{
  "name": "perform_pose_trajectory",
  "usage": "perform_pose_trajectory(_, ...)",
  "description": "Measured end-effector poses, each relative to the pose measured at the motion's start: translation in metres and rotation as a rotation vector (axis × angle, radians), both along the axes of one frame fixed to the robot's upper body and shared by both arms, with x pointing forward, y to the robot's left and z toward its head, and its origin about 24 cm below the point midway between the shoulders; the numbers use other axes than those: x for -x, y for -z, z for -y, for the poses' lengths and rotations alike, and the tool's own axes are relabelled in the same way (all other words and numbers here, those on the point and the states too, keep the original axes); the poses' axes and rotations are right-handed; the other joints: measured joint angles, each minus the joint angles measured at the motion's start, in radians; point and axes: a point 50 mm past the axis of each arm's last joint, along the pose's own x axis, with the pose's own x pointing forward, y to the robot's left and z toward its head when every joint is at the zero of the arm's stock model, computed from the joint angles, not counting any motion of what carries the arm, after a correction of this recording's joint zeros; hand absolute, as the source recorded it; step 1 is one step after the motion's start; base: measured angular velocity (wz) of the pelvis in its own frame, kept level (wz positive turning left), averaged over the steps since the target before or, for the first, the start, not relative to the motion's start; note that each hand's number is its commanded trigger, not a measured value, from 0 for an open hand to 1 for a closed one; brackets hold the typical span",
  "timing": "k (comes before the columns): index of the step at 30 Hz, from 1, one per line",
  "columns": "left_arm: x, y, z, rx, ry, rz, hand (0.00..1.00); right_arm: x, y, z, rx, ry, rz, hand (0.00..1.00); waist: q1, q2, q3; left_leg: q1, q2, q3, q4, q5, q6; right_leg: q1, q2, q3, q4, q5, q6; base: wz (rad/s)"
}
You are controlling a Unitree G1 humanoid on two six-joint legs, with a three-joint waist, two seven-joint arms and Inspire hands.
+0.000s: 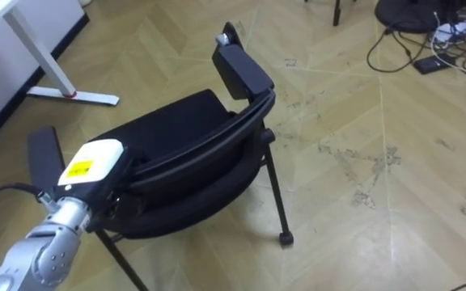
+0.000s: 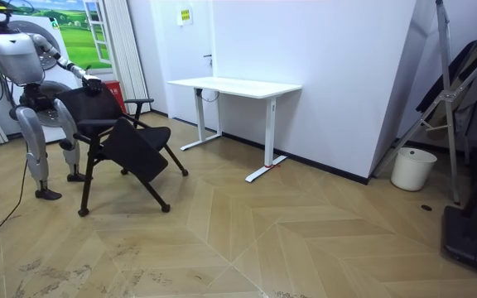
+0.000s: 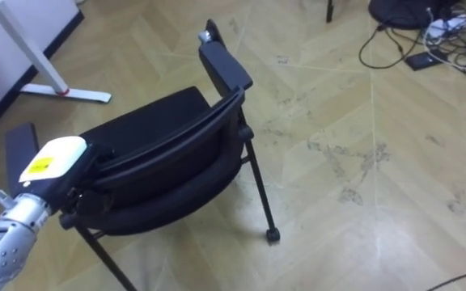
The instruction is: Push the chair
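A black chair [image 1: 176,129] with two armrests stands on the wooden floor right in front of me, its backrest [image 1: 209,149] nearest to me and its seat facing away. My left hand [image 1: 94,166], with a white and yellow tag on its back, rests on the top edge of the backrest at its left end. In the room view I stand behind the chair [image 2: 122,136] at the room view's left, left arm stretched out and left hand [image 2: 90,83] on the backrest top.
A white desk [image 2: 234,85] stands by the wall beyond the chair; its foot [image 1: 71,95] lies at my far left. Cables and a dark base [image 1: 435,32] lie at the far right. A white bucket [image 2: 412,168] and a rack [image 2: 450,99] stand at the room view's right.
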Motion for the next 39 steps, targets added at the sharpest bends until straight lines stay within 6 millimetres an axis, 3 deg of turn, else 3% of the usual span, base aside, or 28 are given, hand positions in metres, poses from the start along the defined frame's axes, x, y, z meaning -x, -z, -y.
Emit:
perform_pose_trajectory(4, 0.000, -0.001, 0.002, 0.001, 0.013, 0.000, 1.00, -0.016, -0.006, -0.009, 0.028, -0.094, -0.017, 0.00, 0.020, -0.001, 0.0007, 0.002, 0.000, 0.001, -0.003, 0.000, 0.000, 0.002, -0.001, -0.002, 0.002, 0.000, 0.000, 0.00)
perform_pose_trajectory(9, -0.002, -0.003, 0.005, -0.006, 0.033, -0.004, 1.00, -0.035, -0.016, -0.033, 0.227, -0.254, -0.114, 0.00, 0.045, -0.010, 0.0085, 0.029, 0.001, 0.003, -0.017, 0.000, 0.000, 0.021, 0.001, -0.003, 0.001, 0.001, -0.001, -0.02)
perform_pose_trajectory(13, -0.004, -0.006, 0.008, -0.024, 0.050, 0.014, 1.00, -0.041, -0.023, -0.043, 0.354, -0.286, -0.149, 0.00, 0.054, -0.022, 0.0157, 0.029, 0.001, 0.003, -0.018, 0.000, 0.000, 0.019, 0.001, -0.005, 0.001, 0.001, -0.001, 0.00)
perform_pose_trajectory(19, -0.007, -0.008, 0.009, -0.035, 0.065, 0.017, 1.00, -0.058, -0.030, -0.067, 0.508, -0.413, -0.202, 0.00, 0.075, -0.035, 0.0135, 0.032, 0.002, 0.007, -0.020, 0.000, 0.000, 0.019, 0.002, -0.002, 0.001, 0.001, -0.001, -0.02)
perform_pose_trajectory(21, -0.007, -0.008, 0.010, -0.037, 0.074, 0.019, 1.00, -0.064, -0.026, -0.082, 0.558, -0.494, -0.243, 0.00, 0.083, -0.039, 0.0117, 0.036, 0.003, 0.009, -0.022, 0.000, -0.001, 0.021, 0.002, -0.001, 0.000, 0.002, -0.002, -0.02)
perform_pose_trajectory(27, -0.009, -0.010, 0.014, -0.054, 0.107, 0.033, 1.00, -0.068, -0.016, -0.096, 0.596, -0.599, -0.311, 0.00, 0.111, -0.049, 0.0077, 0.038, 0.004, 0.000, -0.029, 0.000, -0.001, 0.022, 0.002, -0.019, 0.000, 0.003, -0.003, 0.01)
perform_pose_trajectory(30, -0.010, -0.011, 0.017, -0.056, 0.127, 0.033, 1.00, -0.070, -0.011, -0.103, 0.619, -0.663, -0.353, 0.00, 0.119, -0.052, 0.0083, 0.037, 0.005, -0.008, -0.029, 0.000, -0.001, 0.032, 0.001, -0.048, -0.001, 0.004, -0.004, 0.08)
perform_pose_trajectory(39, -0.011, -0.010, 0.022, -0.060, 0.152, 0.021, 1.00, -0.073, 0.011, -0.129, 0.749, -0.841, -0.518, 0.00, 0.142, -0.059, 0.0097, 0.061, 0.007, -0.015, -0.031, 0.000, -0.001, 0.051, 0.001, -0.076, -0.004, 0.004, -0.004, 0.01)
